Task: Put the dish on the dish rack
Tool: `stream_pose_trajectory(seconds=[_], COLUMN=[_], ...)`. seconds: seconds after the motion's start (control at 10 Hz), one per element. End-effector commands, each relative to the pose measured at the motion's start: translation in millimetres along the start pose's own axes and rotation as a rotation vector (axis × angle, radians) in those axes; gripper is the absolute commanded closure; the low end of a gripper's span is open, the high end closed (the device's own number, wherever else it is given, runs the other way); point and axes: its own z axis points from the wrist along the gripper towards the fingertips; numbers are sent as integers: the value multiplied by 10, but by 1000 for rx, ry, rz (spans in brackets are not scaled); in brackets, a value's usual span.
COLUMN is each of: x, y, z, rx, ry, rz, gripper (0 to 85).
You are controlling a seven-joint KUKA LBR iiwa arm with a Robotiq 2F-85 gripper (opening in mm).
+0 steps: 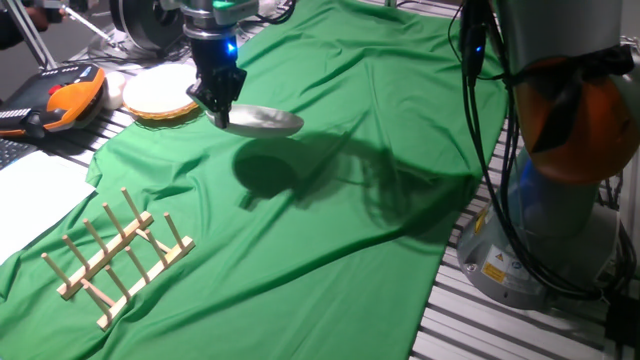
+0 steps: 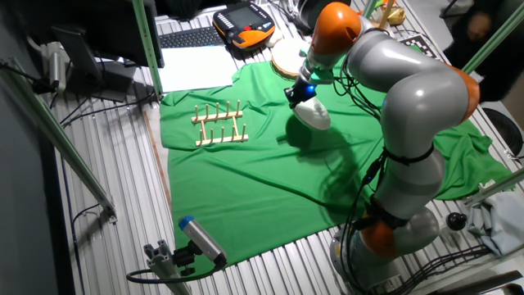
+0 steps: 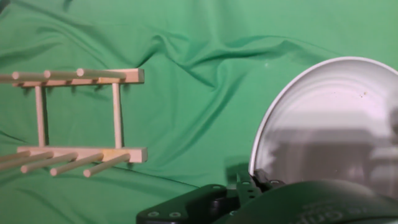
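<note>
hanging above the green cloth [image 1: 330, 200] that covers the desk [image 2: 106, 205], the claw [image 1: 222, 112] pinches the white dish [image 1: 265, 121] by its edge, the plate lifted clear of the fabric with its dark shadow falling on the cloth below it. in one fixed view the dish juts out sideways from the fingers, roughly level; in the other fixed view the claw [image 2: 300, 96] holds the dish [image 2: 313, 114] at the end of the grey and orange arm [image 2: 409, 90]. the hand view shows the dish [image 3: 329, 118] filling the lower right, its raised rim curving up beside the dark body of the claw. the wooden dish rack [image 1: 115, 255] sits on the cloth well apart from the dish, nothing on its upright pegs; it shows again in the other fixed view [image 2: 219, 124] and at the left of the hand view [image 3: 78, 121]. behind the claw lies a white disc with a wicker rim [image 1: 160, 95], and next to that an orange and black handset [image 1: 65, 100].
</note>
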Motion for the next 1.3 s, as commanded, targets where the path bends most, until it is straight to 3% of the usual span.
stream_pose_trajectory(seconds=[0.0,0.1,0.2,0.3,0.4,0.6,0.8,0.9,1.1,1.2], x=[-10,-28,-54,-66,-52,-11,13,-2,-12,-12], y=[-41,-146,-241,-243,-177,29,183,182,154,154], z=[-39,-132,-255,-329,-339,-350,-309,-269,-263,-263], rx=[-11,-24,-56,-83,-89,-161,-201,-202,-125,-123], ry=[15,34,63,73,65,66,55,54,50,53], rz=[-2,-6,-4,16,34,101,147,158,126,119], gripper=[850,850,850,850,850,850,850,850,850,850])
